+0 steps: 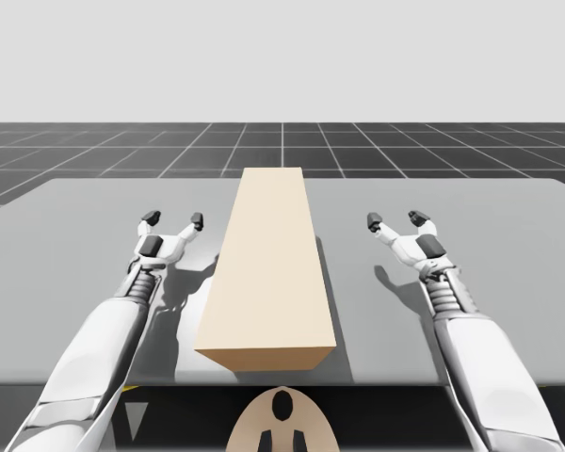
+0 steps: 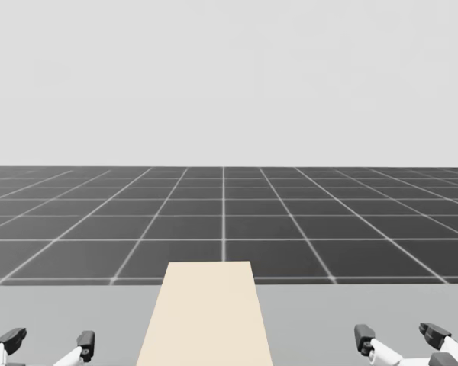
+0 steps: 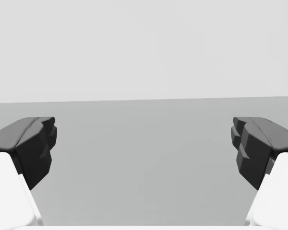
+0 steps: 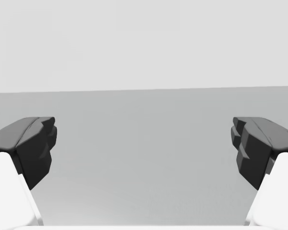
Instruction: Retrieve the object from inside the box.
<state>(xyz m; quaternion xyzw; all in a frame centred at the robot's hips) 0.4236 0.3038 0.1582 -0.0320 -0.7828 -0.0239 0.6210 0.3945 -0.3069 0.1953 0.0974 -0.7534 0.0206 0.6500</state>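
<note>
Box (image 1: pixel 268 268): tan, long, plain-sided block lying flat at the middle of the grey counter (image 1: pixel 85 235); long axis runs 6 o'clock to 12 o'clock in the high view, straight away from my torso; no skew to either side that I can see.

Near end face of box points to 6 o'clock and stands close to the counter's near edge; far end reaches close to the far edge at 12 o'clock; in the head view that far end shows against the dark gridded floor (image 2: pixel 328 229).

Top face is one even tan surface; cannot tell whether it is a lid or an opening; contents hidden, so the object's place is known only as within the box, if at all.

Left gripper (image 1: pixel 172 220): at 9 o'clock of the box, about level with its far half, apart from its long side; fingers spread wide, nothing between them; left wrist view shows bare counter ahead between the two dark fingertips (image 3: pixel 36 143).

Right gripper (image 1: pixel 396 220): at 3 o'clock of the box, further from its side than the left one is; likewise spread wide and holding nothing; right wrist view shows bare counter ahead.

Room: bare counter strips along both long sides of the box, wider toward 9 o'clock and 3 o'clock edges; both arms come in from 6 o'clock, parallel to the box.
</note>
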